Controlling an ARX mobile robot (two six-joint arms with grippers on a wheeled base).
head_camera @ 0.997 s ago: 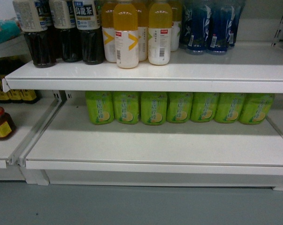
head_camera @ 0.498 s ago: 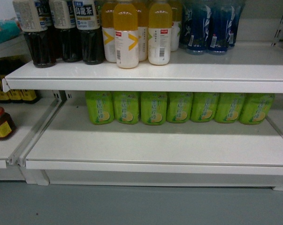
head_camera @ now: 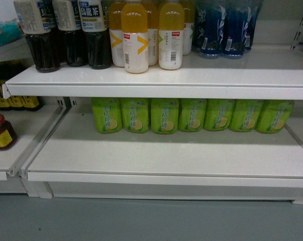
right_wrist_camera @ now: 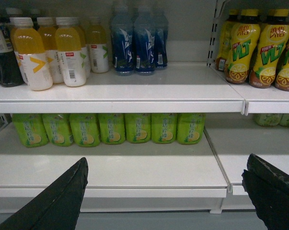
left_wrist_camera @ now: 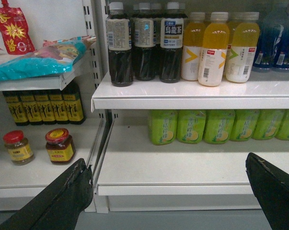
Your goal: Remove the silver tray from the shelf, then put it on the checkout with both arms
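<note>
Head view shows no silver tray anywhere, only the shelf (head_camera: 156, 155) with green bottles (head_camera: 191, 114) along its far edge. Nothing seems started. Left gripper (left_wrist_camera: 170, 191) and right gripper (right_wrist_camera: 166, 191) hang released, empty, near the shelf front.

Upper shelf (head_camera: 231, 75): white board carrying dark tea bottles (head_camera: 66, 32) at left, orange juice bottles (head_camera: 146, 32) at centre, blue bottles (head_camera: 224, 27) further right. Lower shelf (head_camera: 166, 153): a row of green bottles (head_camera: 191, 115) along the back, front area bare. Grey floor (head_camera: 151, 221) below.
</note>
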